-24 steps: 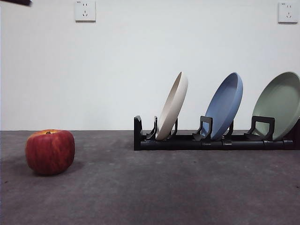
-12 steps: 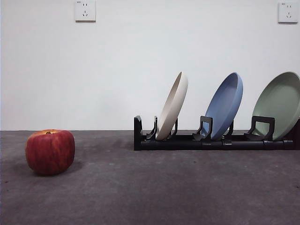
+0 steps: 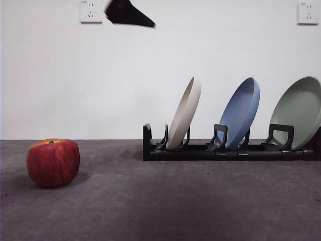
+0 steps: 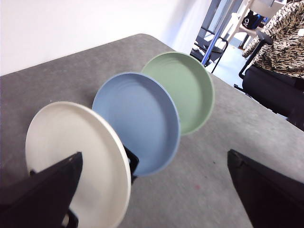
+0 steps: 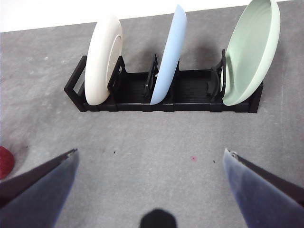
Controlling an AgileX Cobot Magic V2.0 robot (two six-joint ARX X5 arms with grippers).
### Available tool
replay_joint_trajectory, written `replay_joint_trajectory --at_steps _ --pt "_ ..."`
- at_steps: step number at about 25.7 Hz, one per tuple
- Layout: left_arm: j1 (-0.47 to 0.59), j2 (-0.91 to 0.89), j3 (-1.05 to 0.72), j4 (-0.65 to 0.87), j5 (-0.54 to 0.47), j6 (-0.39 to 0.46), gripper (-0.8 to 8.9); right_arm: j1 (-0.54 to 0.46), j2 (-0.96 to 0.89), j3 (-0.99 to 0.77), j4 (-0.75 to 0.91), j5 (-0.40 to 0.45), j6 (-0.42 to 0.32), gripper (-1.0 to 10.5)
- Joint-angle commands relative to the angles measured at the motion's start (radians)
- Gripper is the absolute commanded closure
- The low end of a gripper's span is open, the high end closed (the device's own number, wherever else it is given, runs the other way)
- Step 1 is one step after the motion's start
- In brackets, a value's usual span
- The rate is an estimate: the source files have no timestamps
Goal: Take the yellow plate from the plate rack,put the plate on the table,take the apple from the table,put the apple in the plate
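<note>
The yellow plate [image 3: 184,113] is cream and stands tilted in the left slot of the black plate rack [image 3: 200,150]. My left gripper [image 4: 152,190] hovers open above the rack's left end, close to the yellow plate [image 4: 71,152]. In the front view it shows only as a black tip [image 3: 128,14] high up, left of the plate. The red apple [image 3: 53,162] rests on the grey table [image 3: 165,201] at the left. My right gripper [image 5: 152,185] is open and empty, held back from the plate rack [image 5: 190,90], with the apple [image 5: 4,161] just showing at the frame's edge.
A blue plate [image 3: 241,113] fills the middle slot and a pale green plate [image 3: 300,111] the right one. A white wall with two sockets runs behind the table. People and chairs show beyond the table's far edge in the left wrist view.
A black arm tip has come into the top of the front view, left of the yellow plate. The apple, the plates and the rack have not moved.
</note>
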Motion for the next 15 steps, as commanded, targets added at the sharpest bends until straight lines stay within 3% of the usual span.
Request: replay_joint_trajectory --at_steps 1,7,15 --pt "-0.013 0.109 0.072 0.007 0.001 0.013 2.78 0.0 -0.002 0.006 -0.006 -0.003 0.0 4.3" --pt "-0.023 0.284 0.137 0.066 0.0 0.01 2.79 0.0 -0.002 0.006 -0.016 -0.003 0.001 4.4" --pt "-0.048 0.377 0.137 0.132 -0.083 0.009 2.79 0.0 -0.002 0.006 -0.038 -0.01 0.001 4.4"
